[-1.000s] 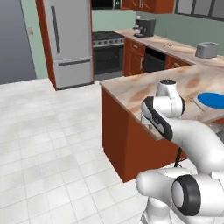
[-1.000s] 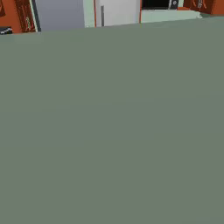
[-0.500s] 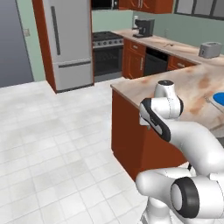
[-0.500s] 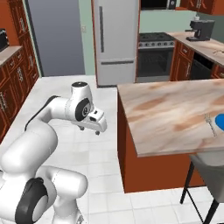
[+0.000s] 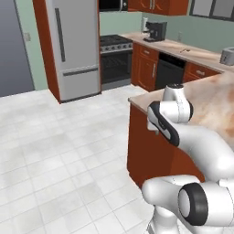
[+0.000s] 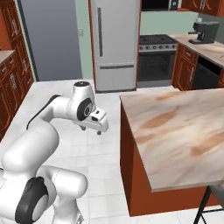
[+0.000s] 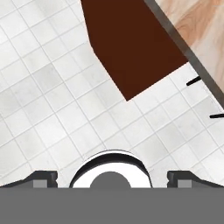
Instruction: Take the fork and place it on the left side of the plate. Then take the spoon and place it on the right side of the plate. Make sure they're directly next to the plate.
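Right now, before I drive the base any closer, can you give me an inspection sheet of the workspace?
Surface: island counter with a marbled tan top; the stretch that shows is bare.
Job's things: nothing seen of plate, fork or spoon.
Clutter: coffee machine and toaster on the back counter, away from the island.
Grippers: gripper open and holding nothing, over the white tiled floor beside the island's corner.
Cables: nothing seen.
Surroundings: fridge, stove, red-brown cabinets, black stool legs at the island's near edge.
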